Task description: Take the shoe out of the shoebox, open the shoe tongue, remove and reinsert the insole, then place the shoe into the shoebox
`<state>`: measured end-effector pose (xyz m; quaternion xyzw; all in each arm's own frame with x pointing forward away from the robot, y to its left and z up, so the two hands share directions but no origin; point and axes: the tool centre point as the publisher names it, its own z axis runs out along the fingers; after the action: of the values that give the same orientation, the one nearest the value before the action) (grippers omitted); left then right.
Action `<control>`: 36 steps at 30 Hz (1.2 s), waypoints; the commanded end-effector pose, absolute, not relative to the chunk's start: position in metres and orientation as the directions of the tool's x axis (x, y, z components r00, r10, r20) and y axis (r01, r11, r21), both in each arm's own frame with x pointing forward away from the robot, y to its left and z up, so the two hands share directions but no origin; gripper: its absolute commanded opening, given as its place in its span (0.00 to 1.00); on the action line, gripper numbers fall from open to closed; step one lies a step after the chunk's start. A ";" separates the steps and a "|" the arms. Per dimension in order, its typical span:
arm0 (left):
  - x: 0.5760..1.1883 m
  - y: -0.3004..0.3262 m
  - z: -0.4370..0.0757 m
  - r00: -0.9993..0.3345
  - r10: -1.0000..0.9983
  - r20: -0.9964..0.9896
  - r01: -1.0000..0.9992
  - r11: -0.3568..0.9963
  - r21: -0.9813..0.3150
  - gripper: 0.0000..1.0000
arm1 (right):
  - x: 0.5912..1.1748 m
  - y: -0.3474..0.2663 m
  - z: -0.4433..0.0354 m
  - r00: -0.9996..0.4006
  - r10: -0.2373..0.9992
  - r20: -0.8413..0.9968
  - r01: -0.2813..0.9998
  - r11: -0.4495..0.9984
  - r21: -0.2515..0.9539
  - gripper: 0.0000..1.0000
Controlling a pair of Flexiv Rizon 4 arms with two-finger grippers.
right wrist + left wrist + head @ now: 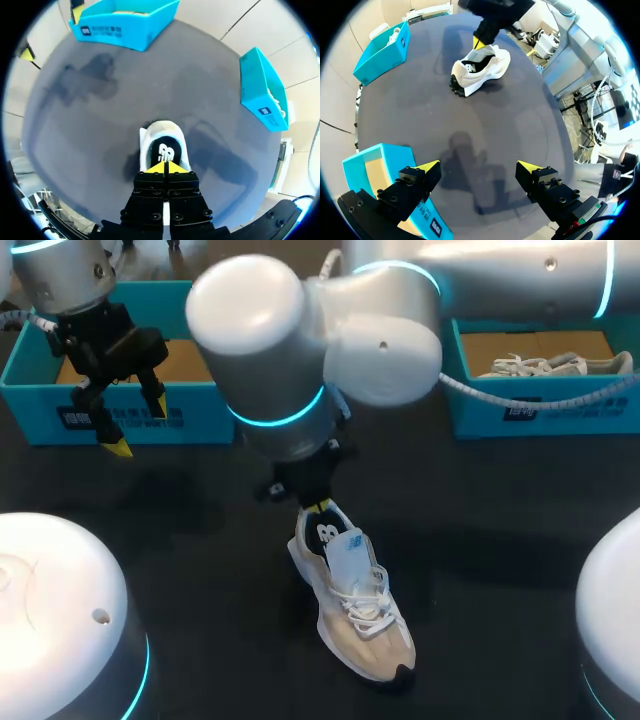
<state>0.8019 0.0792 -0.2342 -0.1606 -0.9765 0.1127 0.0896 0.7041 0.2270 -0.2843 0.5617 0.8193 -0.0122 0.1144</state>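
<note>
A white and beige shoe (352,600) lies on the dark table near the middle, toe toward the front edge, laces tied and tongue raised. My right arm reaches in over it. The right gripper (318,506) is shut, its yellow tips pressed together at the shoe's heel (164,146); the right gripper (164,168) shows nothing between its fingers. The left gripper (122,432) hangs open over the front wall of the empty left shoebox (40,390). In the left wrist view the open left gripper (479,167) has the shoe (480,67) far ahead of it and holds nothing.
A second blue shoebox (470,405) at the back right holds another white shoe (555,365). In the left wrist view the empty box (370,172) lies under one finger. Bare table lies between the boxes and around the shoe.
</note>
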 end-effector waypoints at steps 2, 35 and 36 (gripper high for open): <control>0.801 0.080 -0.234 -0.932 0.334 0.138 0.295 0.923 -0.246 1.00 | 0.710 0.220 -0.306 -0.347 0.913 -0.213 0.926 0.370 0.079 0.00; 0.801 0.080 -0.234 -0.932 0.334 0.138 0.295 0.923 -0.246 1.00 | 0.714 0.187 -0.354 -0.333 0.881 -0.335 0.932 0.362 0.026 0.00; 0.801 0.080 -0.234 -0.932 0.334 0.138 0.295 0.923 -0.246 1.00 | 0.715 0.185 -0.356 -0.333 0.881 -0.335 0.932 0.361 0.024 0.00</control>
<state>0.8019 0.0791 -0.2344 -0.1606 -0.9764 0.1130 0.0895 0.7109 0.1869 -0.3505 0.5579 0.8114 -0.0846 0.1521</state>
